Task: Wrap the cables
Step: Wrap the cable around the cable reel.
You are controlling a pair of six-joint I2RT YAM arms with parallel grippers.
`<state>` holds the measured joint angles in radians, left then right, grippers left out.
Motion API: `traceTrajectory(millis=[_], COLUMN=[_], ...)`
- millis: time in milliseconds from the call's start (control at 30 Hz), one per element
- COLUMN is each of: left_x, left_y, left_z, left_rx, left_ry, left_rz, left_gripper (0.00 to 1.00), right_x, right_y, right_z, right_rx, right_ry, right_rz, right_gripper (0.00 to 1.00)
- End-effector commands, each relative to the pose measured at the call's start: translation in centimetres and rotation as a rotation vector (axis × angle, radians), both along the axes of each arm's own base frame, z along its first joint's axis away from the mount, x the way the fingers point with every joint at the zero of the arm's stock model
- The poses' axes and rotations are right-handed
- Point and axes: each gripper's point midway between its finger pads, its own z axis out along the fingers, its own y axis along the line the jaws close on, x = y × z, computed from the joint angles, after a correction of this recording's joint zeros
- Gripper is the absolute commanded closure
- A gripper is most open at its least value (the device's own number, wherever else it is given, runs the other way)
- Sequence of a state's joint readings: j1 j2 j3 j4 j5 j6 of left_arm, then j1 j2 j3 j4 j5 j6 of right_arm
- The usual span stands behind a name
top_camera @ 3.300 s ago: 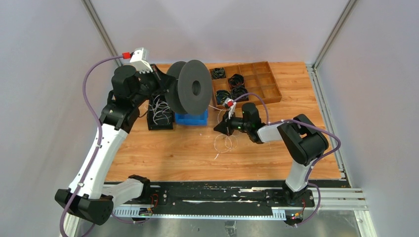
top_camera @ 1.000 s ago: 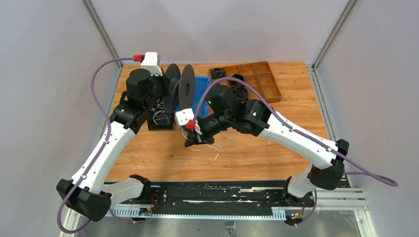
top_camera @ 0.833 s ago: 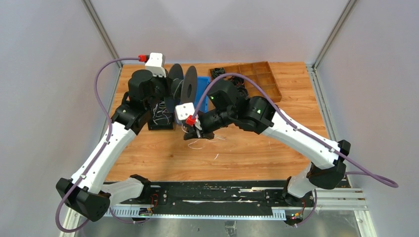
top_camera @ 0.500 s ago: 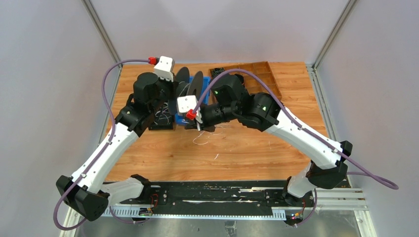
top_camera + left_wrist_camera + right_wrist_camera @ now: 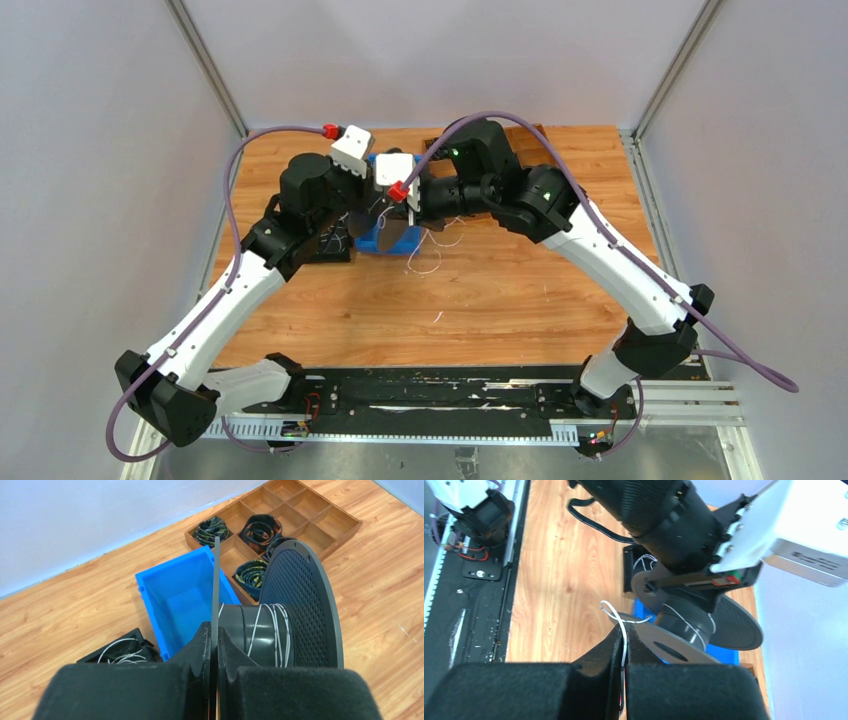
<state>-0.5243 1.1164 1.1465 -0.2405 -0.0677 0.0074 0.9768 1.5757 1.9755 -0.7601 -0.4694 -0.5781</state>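
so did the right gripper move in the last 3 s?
Yes. Top view: the right gripper has swung left and farther back. It was over bare wood right of the blue bin, and is now above the bin, shut on the cable.

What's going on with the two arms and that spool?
The left gripper is clamped on one flange of the dark spool, holding it by the blue bin. The right gripper pinches the thin white cable, which runs to the spool's hub, where a few turns sit. Wrapping is under way.
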Motion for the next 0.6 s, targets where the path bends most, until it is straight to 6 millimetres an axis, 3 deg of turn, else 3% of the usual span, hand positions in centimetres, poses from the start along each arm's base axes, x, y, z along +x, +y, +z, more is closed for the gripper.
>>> traceTrajectory(millis=[0, 567], left_x=[-0.7, -2.1], left_y=[-1.5, -2.8], left_z=[2.8, 1.9], left_rx=[-0.018, 0.034], left_ry=[-0.115, -0.126], left_rz=[-0.088, -0.193], left_gripper=[1.00, 1.00], right_x=[2.9, 11.5], right_y=[-0.8, -4.7], right_z=[0.7, 2.0], right_rx=[0.000, 0.003], right_ry=[-0.065, -0.175], right_rz=[-0.060, -0.295], right_gripper=[0.99, 0.99])
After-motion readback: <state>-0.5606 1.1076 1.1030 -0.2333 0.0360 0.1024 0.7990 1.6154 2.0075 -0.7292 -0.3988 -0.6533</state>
